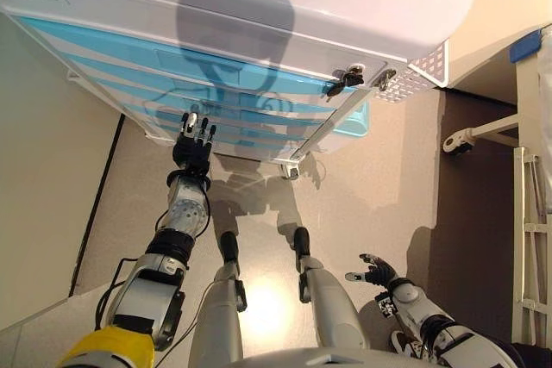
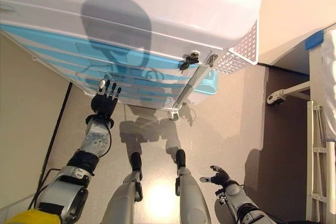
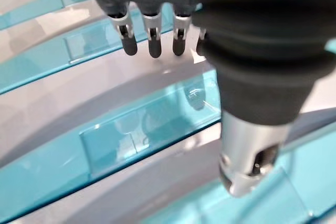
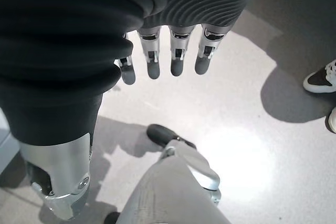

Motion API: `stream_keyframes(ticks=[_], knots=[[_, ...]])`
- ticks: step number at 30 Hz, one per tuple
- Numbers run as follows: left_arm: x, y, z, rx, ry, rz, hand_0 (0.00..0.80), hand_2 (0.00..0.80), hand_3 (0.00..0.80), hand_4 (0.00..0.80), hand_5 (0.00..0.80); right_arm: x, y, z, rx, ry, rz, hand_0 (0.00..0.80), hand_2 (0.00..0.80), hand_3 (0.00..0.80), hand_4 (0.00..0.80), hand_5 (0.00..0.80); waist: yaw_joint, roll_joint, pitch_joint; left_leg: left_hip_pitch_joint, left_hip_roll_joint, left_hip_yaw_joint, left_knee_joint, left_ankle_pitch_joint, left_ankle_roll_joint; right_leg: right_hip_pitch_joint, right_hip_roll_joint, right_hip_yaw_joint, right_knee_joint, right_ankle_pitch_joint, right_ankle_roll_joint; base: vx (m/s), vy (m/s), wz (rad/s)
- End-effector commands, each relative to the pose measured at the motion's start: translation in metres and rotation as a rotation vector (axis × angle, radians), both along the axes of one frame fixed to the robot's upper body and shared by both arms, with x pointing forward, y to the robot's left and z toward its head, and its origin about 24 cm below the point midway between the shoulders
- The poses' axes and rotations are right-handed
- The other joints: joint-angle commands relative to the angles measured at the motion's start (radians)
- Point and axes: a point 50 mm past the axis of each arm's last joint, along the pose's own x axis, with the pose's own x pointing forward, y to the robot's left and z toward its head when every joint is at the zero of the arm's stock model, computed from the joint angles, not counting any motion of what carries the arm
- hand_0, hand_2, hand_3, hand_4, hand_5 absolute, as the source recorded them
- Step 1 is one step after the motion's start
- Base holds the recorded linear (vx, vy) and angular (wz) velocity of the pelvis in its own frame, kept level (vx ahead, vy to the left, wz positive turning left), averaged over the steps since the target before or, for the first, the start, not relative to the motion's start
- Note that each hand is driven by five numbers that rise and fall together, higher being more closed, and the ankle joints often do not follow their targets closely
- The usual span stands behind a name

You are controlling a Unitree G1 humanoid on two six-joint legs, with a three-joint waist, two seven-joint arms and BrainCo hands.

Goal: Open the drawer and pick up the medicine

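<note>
A white cart [image 1: 259, 15] with several translucent blue drawers [image 1: 155, 75] stands in front of me, and all the drawers are closed. My left hand [image 1: 194, 146] reaches up to the lower drawer fronts with its fingers [image 3: 152, 43] straight, close to the pale strip above a drawer's recessed handle [image 3: 142, 129]. I cannot tell whether the fingertips touch the front. My right hand [image 1: 375, 271] hangs low at my right side above the floor, with relaxed fingers [image 4: 163, 61] and nothing in it. No medicine shows in any view.
A bunch of keys [image 1: 348, 79] hangs at the cart's right front corner, beside a white perforated side basket [image 1: 423, 71]. A caster [image 1: 291, 170] sits under the cart. A white wheeled frame [image 1: 528, 213] stands at the right. A person's shoe [image 4: 320, 80] is on the floor.
</note>
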Motion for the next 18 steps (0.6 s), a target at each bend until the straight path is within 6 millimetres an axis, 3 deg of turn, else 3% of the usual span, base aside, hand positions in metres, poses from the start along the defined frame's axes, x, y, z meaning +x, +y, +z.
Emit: stream_keyframes(ticks=[1,2,9,18], knots=[[0.0178,-0.08,0.1179,0.052,-0.5,-0.337,0.0,0.0,0.0,0.0,0.0,-0.0119,-0.0296,0.0022,-0.087,0.026,0.009,0.0,0.0,0.0,0.0,0.0,-0.025,0.057,-0.028,0.016,-0.008,-0.062,0.124,-0.15,-0.022,0.021,0.067,-0.048,0.014,0.0,-0.004,-0.107,-0.039,0.0],[0.0178,-0.08,0.1184,0.052,-0.502,-0.338,0.0,0.0,0.0,0.0,0.0,-0.0115,-0.0296,0.0025,-0.087,0.024,0.009,0.0,0.0,0.0,0.0,0.0,-0.028,0.052,-0.023,0.003,-0.012,-0.053,0.124,-0.121,-0.017,0.01,0.061,-0.052,0.01,0.024,-0.01,-0.105,-0.053,0.0],[0.0177,-0.0826,0.1147,0.064,-0.48,-0.344,0.0,0.0,0.0,0.0,0.0,-0.0168,-0.0309,0.0002,-0.091,0.037,-0.002,0.0,0.0,0.0,0.0,0.0,-0.03,0.055,-0.032,0.034,-0.003,-0.059,0.067,-0.086,-0.035,0.033,0.07,-0.065,-0.007,0.021,-0.016,-0.016,-0.034,0.0],[0.021,-0.0823,0.115,0.07,-0.458,-0.325,0.0,0.0,0.0,0.0,0.0,-0.0175,-0.0318,0.0001,-0.094,0.04,-0.005,0.0,0.0,0.0,0.0,0.0,-0.036,0.053,-0.032,0.046,0.012,-0.055,0.067,-0.082,-0.04,0.035,0.084,-0.056,0.003,0.011,-0.024,0.003,-0.021,0.0]])
